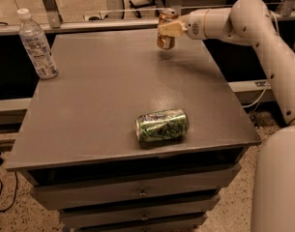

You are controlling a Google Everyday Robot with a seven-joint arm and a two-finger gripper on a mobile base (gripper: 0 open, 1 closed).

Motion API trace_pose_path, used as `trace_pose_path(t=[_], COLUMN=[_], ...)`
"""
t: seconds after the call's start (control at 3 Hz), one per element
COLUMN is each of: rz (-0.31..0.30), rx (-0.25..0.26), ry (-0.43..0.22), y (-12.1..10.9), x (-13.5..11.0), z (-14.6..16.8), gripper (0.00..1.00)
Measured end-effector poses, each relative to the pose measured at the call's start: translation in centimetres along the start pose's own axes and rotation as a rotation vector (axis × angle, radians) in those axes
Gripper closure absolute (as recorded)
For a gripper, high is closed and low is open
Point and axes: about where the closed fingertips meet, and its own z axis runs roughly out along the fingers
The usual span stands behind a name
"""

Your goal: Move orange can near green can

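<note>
The orange can (165, 42) sits upright in my claw (167, 29). My claw is squeezed around its middle and holds it over the far side of the desk (89, 105). The green can (161, 125) lies on its side near the front edge, well apart from the orange one. A clear water bottle (36, 45) stands at the left edge.

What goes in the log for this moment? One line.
gripper: shut on orange can, far table edge | green can: on its side, near front edge | cans apart
</note>
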Motion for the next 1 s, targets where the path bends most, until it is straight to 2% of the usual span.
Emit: trace_pose_path(t=[0.33,0.67,1.0], rz=[0.003,0.005,-0.003], rx=[-0.005,-0.018,-0.070], ry=[-0.009,-0.012,0.003], y=[0.2,0.8,3.9], x=[-0.2,-0.1,0.0], z=[-0.4,-0.2,-1.1], gripper=[1.00,1.00,1.00])
